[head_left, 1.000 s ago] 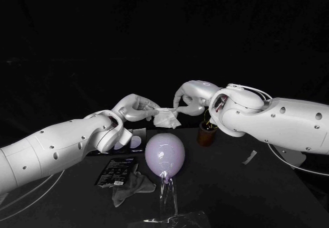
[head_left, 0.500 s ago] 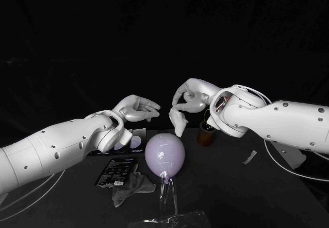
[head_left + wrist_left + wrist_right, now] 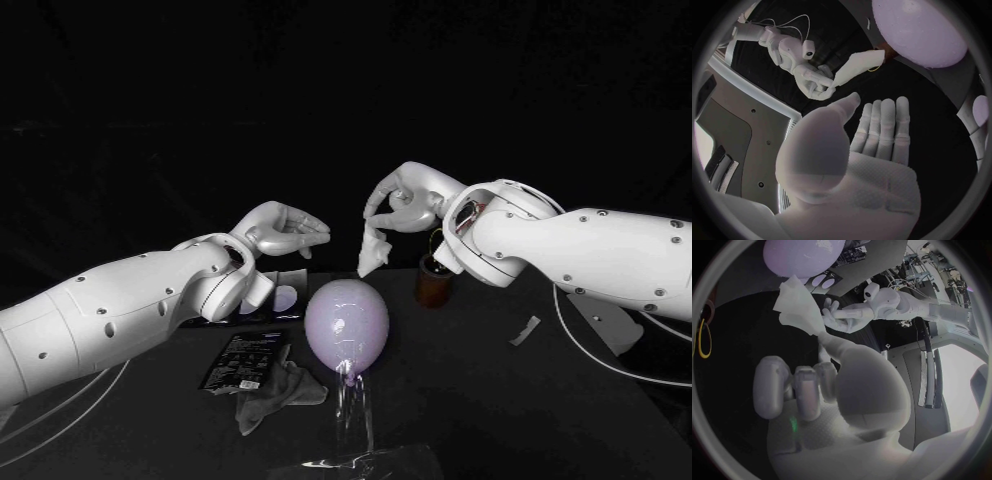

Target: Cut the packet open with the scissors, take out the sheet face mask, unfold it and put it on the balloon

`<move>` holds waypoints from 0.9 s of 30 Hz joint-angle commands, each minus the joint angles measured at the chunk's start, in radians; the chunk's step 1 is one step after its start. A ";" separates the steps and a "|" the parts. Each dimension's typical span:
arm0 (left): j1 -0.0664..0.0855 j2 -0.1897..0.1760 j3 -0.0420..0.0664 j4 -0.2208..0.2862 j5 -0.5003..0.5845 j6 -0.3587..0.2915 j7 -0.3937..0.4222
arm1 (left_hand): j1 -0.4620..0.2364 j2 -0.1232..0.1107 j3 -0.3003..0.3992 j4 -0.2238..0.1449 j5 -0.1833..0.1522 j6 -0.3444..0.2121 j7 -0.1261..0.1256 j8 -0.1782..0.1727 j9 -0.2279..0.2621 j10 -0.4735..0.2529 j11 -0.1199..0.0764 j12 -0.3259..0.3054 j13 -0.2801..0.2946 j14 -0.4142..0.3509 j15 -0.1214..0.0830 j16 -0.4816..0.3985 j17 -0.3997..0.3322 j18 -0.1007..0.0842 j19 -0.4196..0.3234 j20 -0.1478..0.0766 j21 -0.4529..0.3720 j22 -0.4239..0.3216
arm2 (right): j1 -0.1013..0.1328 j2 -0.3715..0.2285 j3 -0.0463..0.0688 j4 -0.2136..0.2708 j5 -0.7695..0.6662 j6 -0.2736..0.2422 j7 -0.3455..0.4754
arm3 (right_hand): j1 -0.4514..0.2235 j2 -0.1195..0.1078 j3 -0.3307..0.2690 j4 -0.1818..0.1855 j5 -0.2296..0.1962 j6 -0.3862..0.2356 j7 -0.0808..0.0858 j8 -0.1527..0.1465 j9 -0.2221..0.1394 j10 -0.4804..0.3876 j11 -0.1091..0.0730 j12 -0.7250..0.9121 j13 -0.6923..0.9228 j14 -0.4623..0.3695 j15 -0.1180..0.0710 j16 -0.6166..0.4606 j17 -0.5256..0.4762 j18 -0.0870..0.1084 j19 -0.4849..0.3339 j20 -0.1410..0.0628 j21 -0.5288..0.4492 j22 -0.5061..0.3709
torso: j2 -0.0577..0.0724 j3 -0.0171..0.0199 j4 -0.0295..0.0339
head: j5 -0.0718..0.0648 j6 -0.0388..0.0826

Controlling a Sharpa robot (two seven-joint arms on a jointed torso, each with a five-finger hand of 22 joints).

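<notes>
The right hand is raised above the desk, with the wrist bent down. It pinches the top of the thin white mask, which hangs limp and folded toward the far edge, behind the smooth oval balloon. The left hand is near it and holds nothing, with its fingers stretched out. The flat black packet lies toward the left edge.
</notes>
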 commanded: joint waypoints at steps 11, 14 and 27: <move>0.000 -0.029 0.001 0.119 0.384 0.076 -0.081 | -0.105 0.076 0.052 0.264 -0.001 -0.049 -0.047 0.213 0.202 0.191 -0.072 0.139 0.086 0.437 -0.087 0.130 0.356 0.005 0.268 -0.119 0.109 0.037 | -0.005 0.011 -0.001 -0.007 0.039 -0.020 -0.006 | 0.005 0.001 0.007 0.001 0.005 0.003 0.004 0.003 0.002 0.033 -0.002 0.001 0.152 0.104 -0.009 0.004 0.263 0.008 0.005 -0.001 -0.009 0.194 | -0.002 -0.0009 0.0008 | 0.004 -0.001; 0.000 -0.019 0.001 0.118 0.424 0.091 -0.097 | -0.136 0.076 0.046 0.265 -0.001 -0.057 -0.044 0.216 0.206 0.191 -0.069 0.131 0.086 0.441 -0.084 0.123 0.354 0.005 0.273 -0.117 0.105 0.033 | -0.007 0.012 -0.001 -0.003 0.039 -0.024 -0.005 | 0.005 0.001 0.007 0.001 0.005 0.003 0.004 0.003 0.002 0.033 -0.002 0.001 0.152 0.104 -0.009 0.004 0.263 0.008 0.005 -0.001 -0.009 0.194 | -0.001 0.0002 -0.0007 | 0.006 -0.001; 0.000 0.019 0.000 0.102 0.469 0.132 -0.153 | -0.165 0.051 0.028 0.264 -0.001 -0.066 -0.042 0.228 0.217 0.188 -0.066 0.112 0.087 0.432 -0.081 0.097 0.332 0.007 0.270 -0.114 0.084 0.011 | -0.011 0.010 -0.002 0.027 0.040 -0.055 0.010 | 0.006 0.001 0.008 0.000 0.005 0.002 0.004 0.003 0.002 0.032 -0.002 0.000 0.151 0.104 -0.009 0.004 0.263 0.008 0.005 -0.001 -0.010 0.194 | -0.001 0.0006 -0.0003 | 0.006 0.001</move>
